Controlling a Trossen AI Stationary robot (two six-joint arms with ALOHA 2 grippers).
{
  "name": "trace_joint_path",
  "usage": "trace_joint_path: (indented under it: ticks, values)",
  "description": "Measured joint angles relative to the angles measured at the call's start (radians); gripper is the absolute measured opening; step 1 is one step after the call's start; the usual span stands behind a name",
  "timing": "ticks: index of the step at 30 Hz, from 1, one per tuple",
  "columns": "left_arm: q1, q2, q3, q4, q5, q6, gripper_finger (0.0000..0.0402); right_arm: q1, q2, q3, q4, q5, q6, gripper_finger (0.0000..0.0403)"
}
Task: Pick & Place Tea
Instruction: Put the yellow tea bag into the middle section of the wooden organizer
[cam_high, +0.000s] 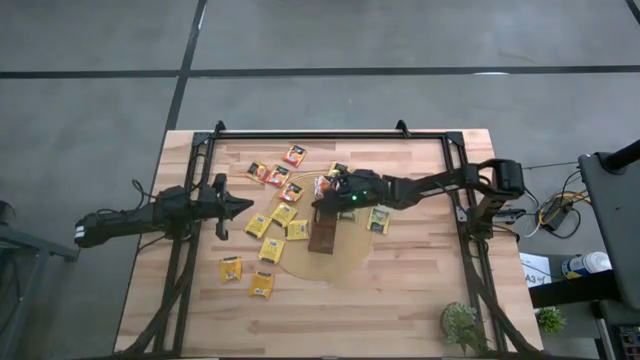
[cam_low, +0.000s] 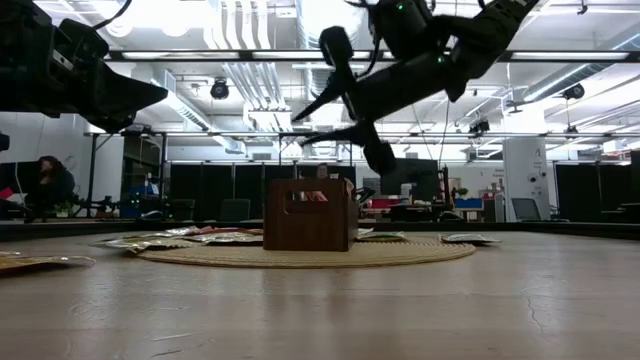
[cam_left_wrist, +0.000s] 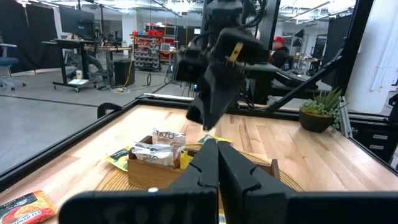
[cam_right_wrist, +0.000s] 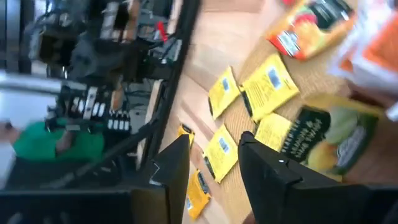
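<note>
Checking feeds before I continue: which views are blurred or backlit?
Right wrist view: motion-smeared, sachets streaked. Low view: ceiling lights backlight the right gripper into silhouette; tray sharp. High view: even light. Left wrist view: left gripper near, soft.

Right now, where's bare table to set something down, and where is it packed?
Free: the wood along the table's near edge, from the two lone yellow sachets across to the plant, and the right strip past the round mat. Crowded: the centre, where sachets ring the brown tray under the open right end effector. The left end effector, shut, borders that cluster.
</note>
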Motion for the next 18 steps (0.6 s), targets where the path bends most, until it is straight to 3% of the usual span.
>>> trace_joint_path:
  ticks: [6,13,18]
  values:
    - [0.000,0.000,0.000,0.000,0.000,0.000,0.0000,0.000,-0.053,0.000,-0.152,-0.079,-0.313,0.0134]
    - [0.000,0.000,0.000,0.000,0.000,0.000,0.0000,-0.001,-0.081,0.000,-0.480,-0.080,-0.527,0.0134]
    - [0.000,0.000,0.000,0.000,0.000,0.000,0.0000,-0.016,-0.106,0.000,-0.622,-0.084,-0.669,0.0134]
